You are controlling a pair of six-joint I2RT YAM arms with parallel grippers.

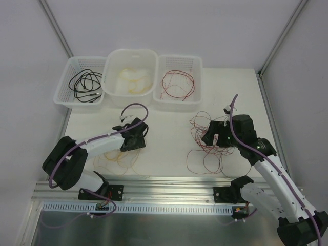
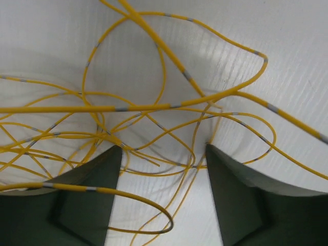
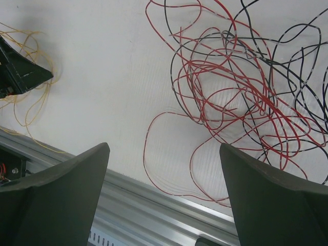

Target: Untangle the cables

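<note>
**Cable mess: both grippers spread, neither one pinching a wire**

From my remote seat, the left gripper (image 1: 134, 136) sits low over the table (image 1: 169, 128) at about 8 o'clock in the overhead view. Its jaws are apart. In its wrist view the loose yellow cables (image 2: 154, 107) run criss-cross under and between the fingers (image 2: 87, 205), and one yellow loop crosses in front of the finger on the left of that view. The jaws aren't clamped on any of them. From above, that yellow bunch spills out toward 7 o'clock of the gripper, close to the aluminium rail (image 1: 154, 187).

The right gripper (image 1: 215, 136) is over at about 4 o'clock on the table, jaws spread wide with nothing between them. The red and black tangle (image 1: 205, 148) lies right under and around it. In the right wrist view it fills the 1 to 3 o'clock area, and one red loop trails toward the rail at 6 o'clock. The two colours are properly knotted through each other there.

Along the far edge at 12 o'clock are three white baskets:
- The left basket (image 1: 66, 77) has black cables (image 1: 84, 84) in it.
- The middle basket (image 1: 130, 54) has pale yellow cables (image 1: 134, 82).
- The right basket (image 1: 179, 60) has red cables (image 1: 177, 84).
</note>
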